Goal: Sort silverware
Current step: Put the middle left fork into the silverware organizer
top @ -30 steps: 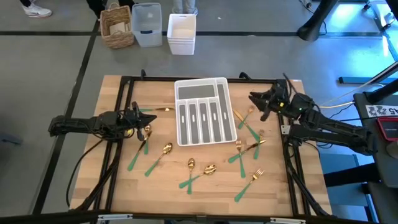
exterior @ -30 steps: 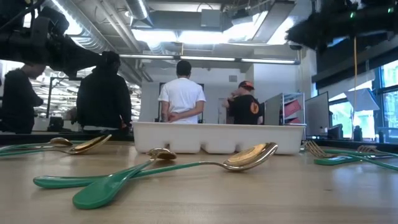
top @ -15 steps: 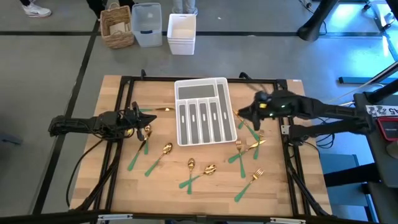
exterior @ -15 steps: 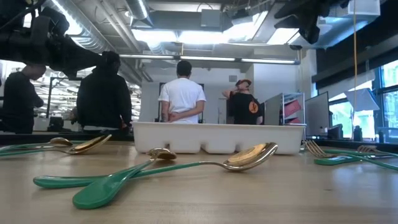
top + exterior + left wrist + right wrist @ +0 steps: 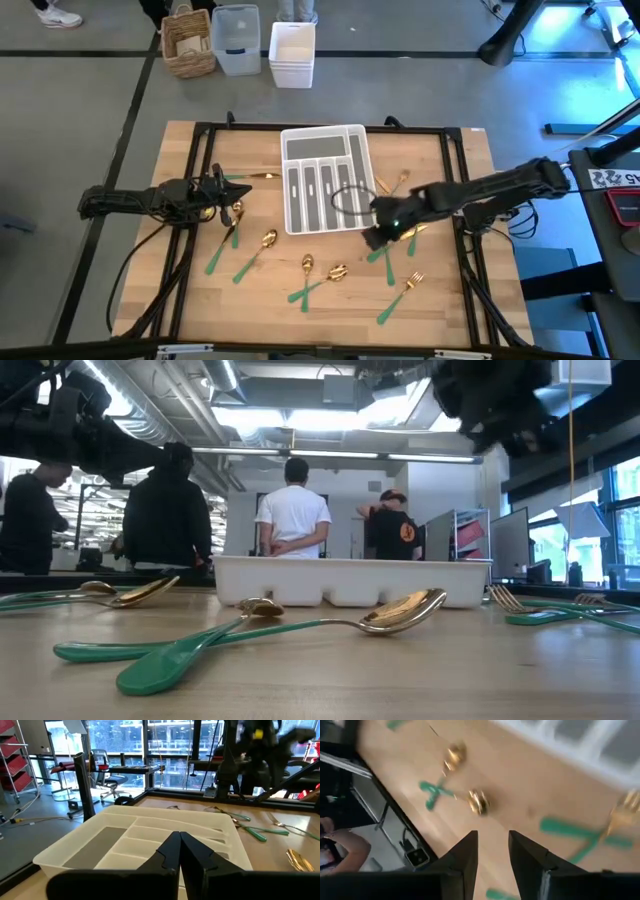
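**Inspector:** Position of the right claw (image 5: 372,238)?

**Assistant:** Above the worktop (image 5: 270,310), just off the near right corner of the white tray (image 5: 322,140). Its arm reaches in from the right edge. The fingers (image 5: 468,852) stand apart with nothing between them; bare wood shows in the gap.

**Inspector:** And the left claw (image 5: 222,190)?

**Assistant:** Parked to the left of the tray, fingers (image 5: 170,851) pressed together, holding nothing. It points at the tray.

**Inspector:** Where is the silverware (image 5: 318,275)?

**Assistant:** All of it lies loose on the wood. Two spoons cross each other in front of the tray, another spoon (image 5: 255,252) lies to their left, and one more sits by the left claw. A fork (image 5: 403,293) lies toward the near right, with further forks and green handles close under the right claw and behind it. One piece (image 5: 250,177) lies beside the tray's left wall.

**Inspector:** Tray contents?

**Assistant:** The slots show only their grey floors.

**Inspector:** Surroundings?

**Assistant:** People (image 5: 293,510) stand in the room behind; bins (image 5: 236,40) sit on the floor beyond the worktop.
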Robot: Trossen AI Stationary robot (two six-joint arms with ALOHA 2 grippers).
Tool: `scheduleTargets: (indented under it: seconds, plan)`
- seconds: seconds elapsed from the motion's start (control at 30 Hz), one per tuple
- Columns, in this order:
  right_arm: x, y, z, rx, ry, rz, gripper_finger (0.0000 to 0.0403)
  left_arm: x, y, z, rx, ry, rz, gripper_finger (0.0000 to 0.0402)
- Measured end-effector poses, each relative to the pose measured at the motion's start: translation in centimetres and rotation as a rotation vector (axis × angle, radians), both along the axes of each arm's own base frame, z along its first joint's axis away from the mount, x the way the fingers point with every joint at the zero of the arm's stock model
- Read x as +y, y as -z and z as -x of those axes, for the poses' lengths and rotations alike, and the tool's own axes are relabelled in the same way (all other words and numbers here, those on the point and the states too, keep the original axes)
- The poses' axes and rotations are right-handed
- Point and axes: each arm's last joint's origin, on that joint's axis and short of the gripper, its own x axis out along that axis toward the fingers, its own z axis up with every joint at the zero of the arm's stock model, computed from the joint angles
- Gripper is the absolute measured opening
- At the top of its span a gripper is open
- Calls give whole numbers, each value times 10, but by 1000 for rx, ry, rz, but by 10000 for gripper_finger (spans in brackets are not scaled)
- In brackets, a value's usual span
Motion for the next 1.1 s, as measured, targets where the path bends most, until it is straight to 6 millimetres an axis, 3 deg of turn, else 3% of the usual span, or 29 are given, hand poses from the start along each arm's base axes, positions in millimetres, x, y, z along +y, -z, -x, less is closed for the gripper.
scheduleTargets:
  seconds: [0.47,0.8,1.1]
  plan:
    - [31,64,2,491,146,62,111,0,0,0,0,0,0,1]
    - [44,95,-4,566,126,150,111,0,0,0,0,0,0,1]
    - [42,102,-6,557,147,238,111,0,0,0,0,0,0,1]
